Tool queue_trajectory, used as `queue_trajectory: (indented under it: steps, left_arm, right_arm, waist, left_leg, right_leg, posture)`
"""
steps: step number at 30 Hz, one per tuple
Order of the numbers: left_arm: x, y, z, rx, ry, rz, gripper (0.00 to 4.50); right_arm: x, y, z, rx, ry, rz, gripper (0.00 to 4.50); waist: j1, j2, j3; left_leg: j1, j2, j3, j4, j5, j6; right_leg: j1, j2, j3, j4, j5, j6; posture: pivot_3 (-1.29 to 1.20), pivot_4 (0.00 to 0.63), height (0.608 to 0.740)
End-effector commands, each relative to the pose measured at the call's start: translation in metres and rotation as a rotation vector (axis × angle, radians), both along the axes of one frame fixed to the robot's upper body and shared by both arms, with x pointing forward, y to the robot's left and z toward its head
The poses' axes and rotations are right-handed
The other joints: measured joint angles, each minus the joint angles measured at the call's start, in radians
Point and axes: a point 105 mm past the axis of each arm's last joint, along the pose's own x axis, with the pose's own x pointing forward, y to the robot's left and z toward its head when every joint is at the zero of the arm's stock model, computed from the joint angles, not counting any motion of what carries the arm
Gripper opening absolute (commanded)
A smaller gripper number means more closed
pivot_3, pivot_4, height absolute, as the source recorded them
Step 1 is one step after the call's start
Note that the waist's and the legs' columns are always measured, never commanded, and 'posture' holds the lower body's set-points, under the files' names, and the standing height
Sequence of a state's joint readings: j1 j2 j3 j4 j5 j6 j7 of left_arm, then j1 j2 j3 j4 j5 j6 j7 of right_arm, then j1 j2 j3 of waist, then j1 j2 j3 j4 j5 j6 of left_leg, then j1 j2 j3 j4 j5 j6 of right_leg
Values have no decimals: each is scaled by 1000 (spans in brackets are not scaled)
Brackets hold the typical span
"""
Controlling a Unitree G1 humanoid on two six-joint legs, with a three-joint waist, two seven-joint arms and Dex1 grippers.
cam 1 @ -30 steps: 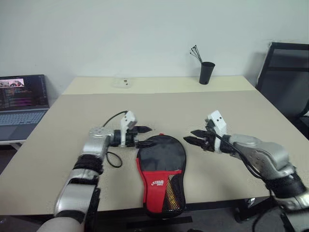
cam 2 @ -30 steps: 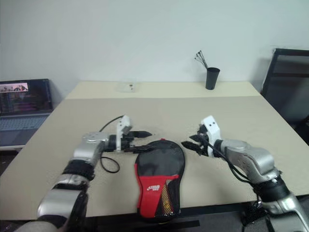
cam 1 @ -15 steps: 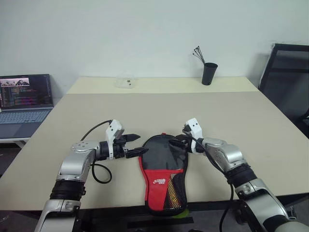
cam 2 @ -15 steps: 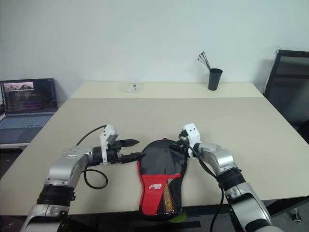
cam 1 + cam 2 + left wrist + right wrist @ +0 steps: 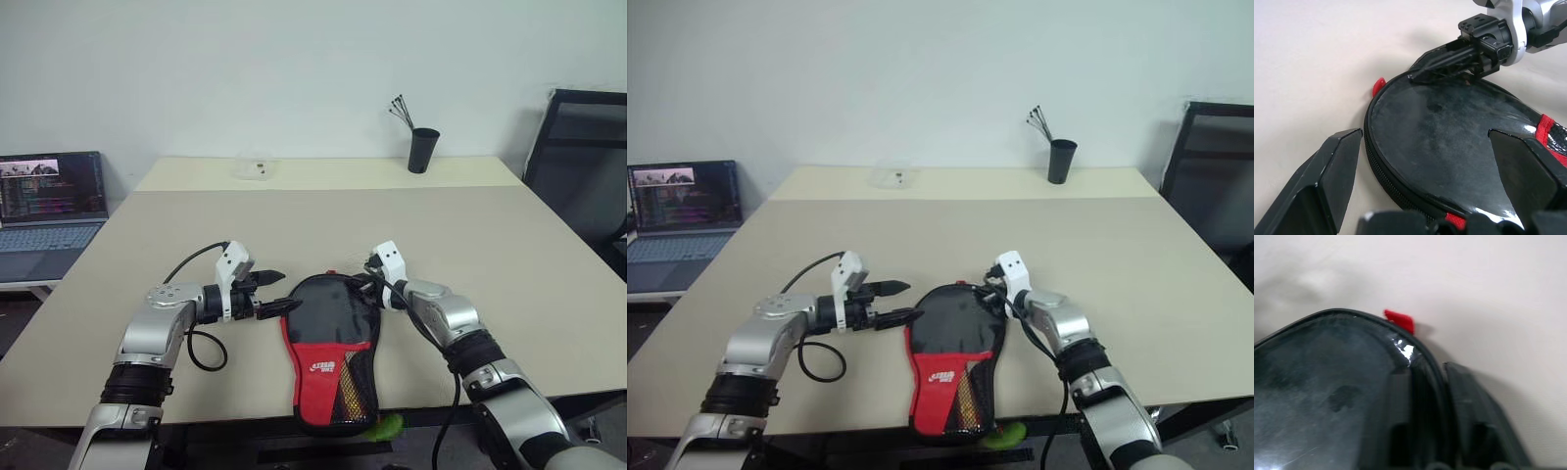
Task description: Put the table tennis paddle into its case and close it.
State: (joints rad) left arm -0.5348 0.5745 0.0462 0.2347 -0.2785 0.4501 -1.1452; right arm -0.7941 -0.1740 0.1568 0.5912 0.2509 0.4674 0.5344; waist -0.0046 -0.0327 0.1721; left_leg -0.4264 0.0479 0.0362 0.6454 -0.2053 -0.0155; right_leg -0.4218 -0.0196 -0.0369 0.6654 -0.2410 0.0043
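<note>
Case — white logo, unreadable

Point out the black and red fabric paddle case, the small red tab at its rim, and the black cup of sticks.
Black and red fabric paddle case (image 5: 333, 311), left eye view, black upper panel.
Small red tab (image 5: 1399, 320), right wrist view, its middle.
Black cup (image 5: 422, 150), left eye view, its side wall.

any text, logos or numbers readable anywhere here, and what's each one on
White logo with small lettering on the red panel of the case: too small to read.
Laptop screen left of the table: rows of coloured text and a small picture at the top, all too small to read.
Black cup at the far edge of the table: no label visible.
Nothing else carries legible writing.
</note>
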Motion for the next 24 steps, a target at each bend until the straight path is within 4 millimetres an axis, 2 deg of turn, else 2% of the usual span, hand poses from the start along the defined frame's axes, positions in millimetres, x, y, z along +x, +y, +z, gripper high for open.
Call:
queue_trajectory:
  steps: [1, 16, 24]
  left_arm:
    - [2, -5, 14, -18, -54, -20, 4500]
    - [4, -9, 13, -19, -63, -29, 4500]
    - [5, -11, 11, -20, -63, -34, 4500]
  right_arm:
    - [7, -3, 9, -12, -49, -40, 36]
    - [21, -12, 29, 3, -116, -122, 36]
    - [18, -12, 25, -18, -118, -101, 36]
  waist:
    - [0, 0, 0]
    - [2, 0, 0]
    - [1, 1, 0]
  left_leg:
    - [0, 0, 0, 0, 0, 0]
    - [1, 0, 0, 0, 1, 1]
    - [1, 0, 1, -1, 1, 1]
  right_leg:
    - [0, 0, 0, 0, 0, 0]
    - [1, 0, 0, 0, 1, -1]
    - [0, 0, 1, 0, 1, -1]
  posture:
    - [0, 150, 740]
    - [0, 150, 740]
    - [0, 150, 740]
